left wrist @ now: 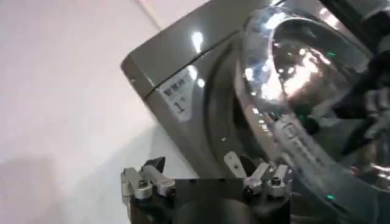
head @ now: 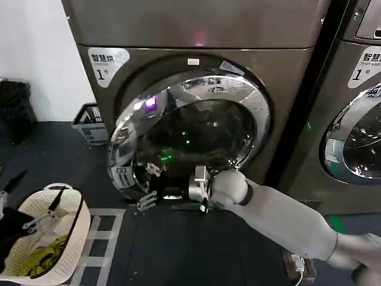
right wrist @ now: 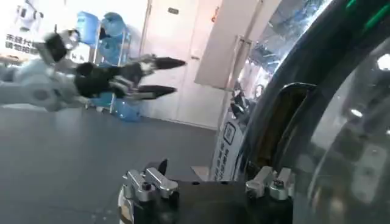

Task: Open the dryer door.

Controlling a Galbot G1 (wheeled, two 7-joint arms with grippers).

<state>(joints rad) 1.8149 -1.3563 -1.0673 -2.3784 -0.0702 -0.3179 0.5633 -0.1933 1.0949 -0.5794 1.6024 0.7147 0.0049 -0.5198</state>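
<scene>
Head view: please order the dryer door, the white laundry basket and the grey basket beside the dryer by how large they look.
1. The dryer door, by far the largest.
2. The white laundry basket, though it sits nearer the camera, which enlarges it.
3. The grey basket, partly hidden by the dryer.

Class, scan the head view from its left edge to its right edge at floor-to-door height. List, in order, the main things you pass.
White laundry basket → grey crate against the wall → the dryer door, swung partly open → right tool at the door's lower edge → the "Smart wash" machine's door.
</scene>
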